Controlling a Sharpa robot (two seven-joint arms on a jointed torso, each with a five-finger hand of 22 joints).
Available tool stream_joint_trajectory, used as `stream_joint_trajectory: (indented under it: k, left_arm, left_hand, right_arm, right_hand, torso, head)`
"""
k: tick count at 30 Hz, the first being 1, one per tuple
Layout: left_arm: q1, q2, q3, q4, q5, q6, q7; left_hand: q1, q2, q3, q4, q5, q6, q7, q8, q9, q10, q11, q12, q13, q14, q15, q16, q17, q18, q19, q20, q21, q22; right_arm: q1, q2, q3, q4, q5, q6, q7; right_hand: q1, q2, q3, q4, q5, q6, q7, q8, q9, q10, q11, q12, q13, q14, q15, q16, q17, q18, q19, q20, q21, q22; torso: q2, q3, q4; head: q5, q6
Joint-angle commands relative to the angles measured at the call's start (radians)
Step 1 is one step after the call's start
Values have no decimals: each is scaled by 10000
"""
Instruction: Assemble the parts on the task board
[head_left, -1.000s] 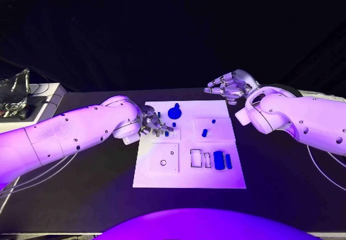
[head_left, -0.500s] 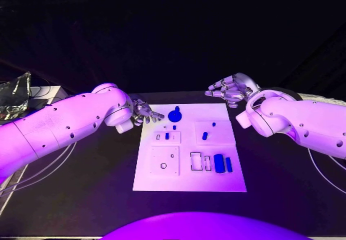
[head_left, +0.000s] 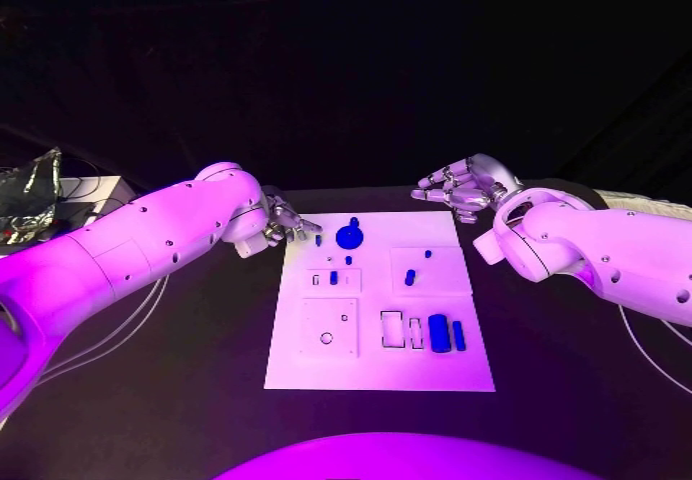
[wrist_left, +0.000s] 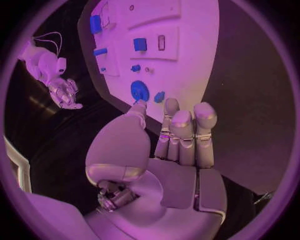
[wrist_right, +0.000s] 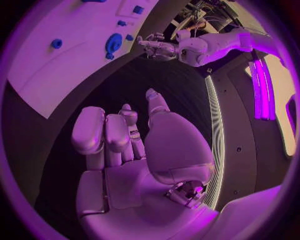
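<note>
No part is held: the left hand hovers open-fingered beside the task board, the right hand likewise. Loose parts lie on the board; selecting one is judged next.

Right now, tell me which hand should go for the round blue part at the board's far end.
Left, probably. The left hand hovers open at the task board edge, beside the round blue part; the right hand sits farther off, beyond the far corner.
</note>
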Motion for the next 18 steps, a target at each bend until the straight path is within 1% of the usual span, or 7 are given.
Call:
stream_joint_trajectory:
  k: [1, 2, 6, 9, 12, 18]
  left_arm:
    - [20, 242, -16, -342, -237, 284, 243]
    - [21, 297, -22, -426, -264, 281, 258]
    - [24, 470, -47, -751, -346, 238, 328]
    - [25, 519, -55, -876, -365, 164, 373]
    - [26, 556, -60, -953, -369, 156, 408]
    - [29, 617, -64, -967, -345, 197, 449]
  left_hand:
    - [16, -140, 308, 34, 15, -61, -6, 65, -37, 2, 8, 57, -27, 75, 11, 69, 14, 89, 23, 7, 57, 31]
    - [0, -206, 467, 38, 17, -64, -11, 80, -49, 0, 6, 63, -37, 71, 11, 71, 13, 92, 16, 8, 35, 36]
    - [-9, -241, 625, 0, 17, -71, -10, 106, -59, -10, 6, 77, -51, 65, 12, 79, 17, 90, 27, 10, 32, 65]
    - [-39, -266, 614, 18, 7, -72, -10, 109, -61, -14, 9, 74, -56, 60, 15, 75, 13, 90, 26, 9, 30, 70]
    - [-59, -279, 617, 47, -1, -65, -14, 115, -62, -2, 4, 80, -58, 73, 11, 94, 32, 86, 40, 8, 47, 84]
    - [-39, -287, 628, 50, -3, -55, -17, 121, -63, 2, 3, 79, -62, 74, 10, 102, 40, 85, 42, 8, 50, 93]
  right_arm:
    - [5, -9, 9, 44, -120, 34, 76]
    - [7, -11, 10, 49, -122, 31, 77]
    - [15, -24, 20, 75, -135, 21, 79]
    - [19, -32, 28, 83, -142, 15, 77]
    - [23, -34, 33, 85, -147, 15, 74]
    - [27, -15, 38, 77, -150, 16, 70]
  right_hand:
    - [-29, 18, -15, -18, -25, -16, 57, -68, 9, -10, -32, -7, 6, 9, -43, -49, 1, -26, 404, -31, -17, 1364]
    - [-29, 18, -15, -18, -25, -16, 57, -68, 9, -10, -32, -7, 6, 9, -43, -49, 1, -26, 404, -31, -17, 1364]
    - [-29, 18, -15, -18, -25, -16, 57, -68, 9, -10, -32, -7, 6, 9, -43, -49, 1, -26, 404, -31, -17, 1364]
    - [-29, 18, -15, -18, -25, -16, 57, -68, 9, -10, -32, -7, 6, 9, -43, -49, 1, -26, 404, -31, -17, 1364]
    - [-29, 18, -15, -18, -25, -16, 57, -68, 9, -10, -32, -7, 6, 9, -43, -49, 1, -26, 404, -31, -17, 1364]
    - [-29, 18, -15, -18, -25, -16, 57, -68, 9, -10, -32, -7, 6, 9, -43, -49, 1, -26, 404, -31, -17, 1364]
  torso:
    - [99, -6, -19]
    - [108, -5, -21]
    - [144, -2, -28]
    - [153, 6, -11]
    - [156, -3, -5]
    - [136, 0, -8]
  head:
    - [9, 47]
    - [10, 51]
    - [9, 67]
    - [-8, 74]
    - [-14, 70]
    - [-7, 57]
